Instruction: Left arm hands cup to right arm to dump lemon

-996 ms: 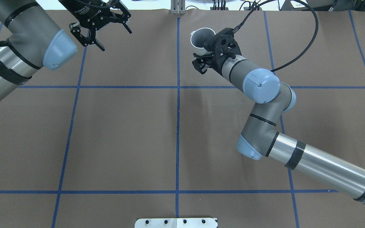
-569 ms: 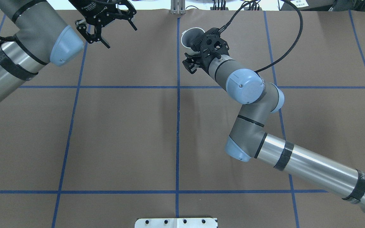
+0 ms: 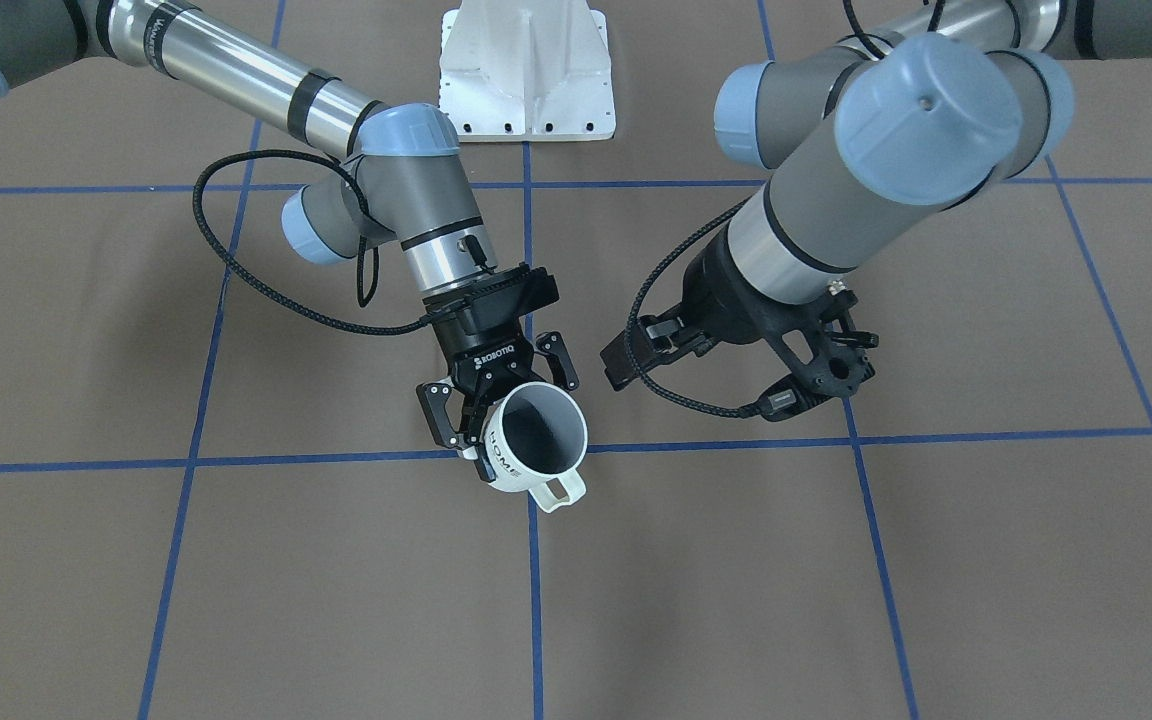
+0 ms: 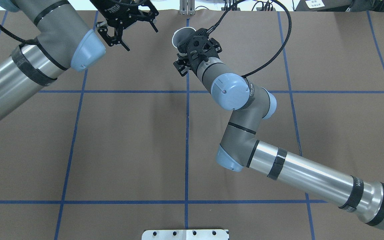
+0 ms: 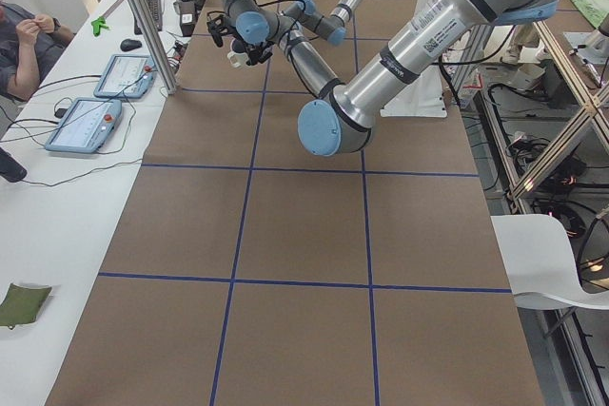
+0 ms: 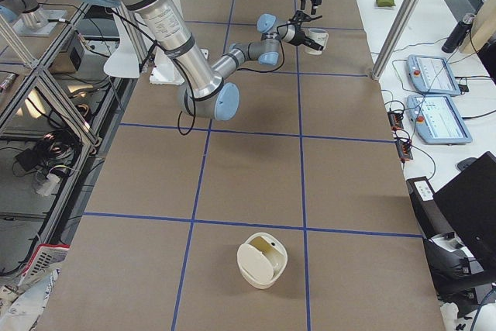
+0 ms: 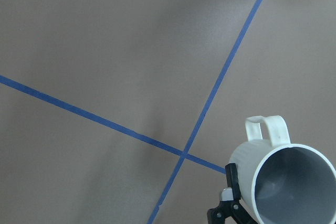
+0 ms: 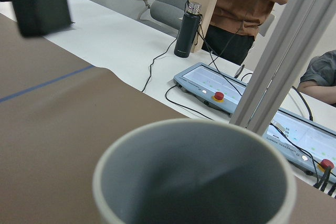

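The cup (image 3: 534, 438) hangs tilted above the table (image 3: 836, 580), its grey inside bare, with no lemon visible in any view. Behind it the right gripper (image 3: 498, 398) clamps its wall, so the hand-over looks still to come. Whether the dump is finished is unclear. Beyond, the left gripper (image 4: 135, 33) stands wide, empty.

A robotics lab: teach pendants (image 6: 431, 75), aluminium framing (image 6: 402, 13), tape-gridded table (image 4: 128, 140).
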Motion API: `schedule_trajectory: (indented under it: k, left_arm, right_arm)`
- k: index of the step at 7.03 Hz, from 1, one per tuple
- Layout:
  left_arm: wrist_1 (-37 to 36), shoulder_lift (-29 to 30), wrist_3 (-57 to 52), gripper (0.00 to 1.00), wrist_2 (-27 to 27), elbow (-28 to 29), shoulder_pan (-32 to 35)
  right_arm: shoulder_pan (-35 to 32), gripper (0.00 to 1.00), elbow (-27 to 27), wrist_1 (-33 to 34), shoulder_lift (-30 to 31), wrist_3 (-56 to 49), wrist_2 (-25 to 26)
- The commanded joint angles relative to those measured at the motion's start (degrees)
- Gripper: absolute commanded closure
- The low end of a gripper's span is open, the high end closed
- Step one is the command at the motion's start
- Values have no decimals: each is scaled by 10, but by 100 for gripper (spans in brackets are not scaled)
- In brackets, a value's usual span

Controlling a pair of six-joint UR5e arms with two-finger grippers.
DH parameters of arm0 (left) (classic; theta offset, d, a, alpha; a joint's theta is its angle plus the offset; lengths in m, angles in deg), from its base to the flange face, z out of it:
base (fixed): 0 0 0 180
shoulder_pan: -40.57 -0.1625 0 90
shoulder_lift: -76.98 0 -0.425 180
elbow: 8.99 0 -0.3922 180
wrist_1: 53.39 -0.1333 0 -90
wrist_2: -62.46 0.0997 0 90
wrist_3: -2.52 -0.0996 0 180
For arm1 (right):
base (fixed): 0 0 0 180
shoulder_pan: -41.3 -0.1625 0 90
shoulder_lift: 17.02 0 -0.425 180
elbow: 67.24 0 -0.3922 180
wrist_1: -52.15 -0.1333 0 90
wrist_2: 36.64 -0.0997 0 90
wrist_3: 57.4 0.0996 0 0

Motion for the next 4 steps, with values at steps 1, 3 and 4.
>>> schedule_trajectory:
  k: [1,3,4]
  left_arm:
    - [48,3,47,0,32,11,-29]
    - [63,8,66,7,45,19,-32]
    - [64,8,66,34,45,29,-32]
  right_arm:
    - [10,69,2,0,-4,2,6]
    - [26,69,6,-1,-4,2,28]
    - [31,68,6,-3,-3,2,42]
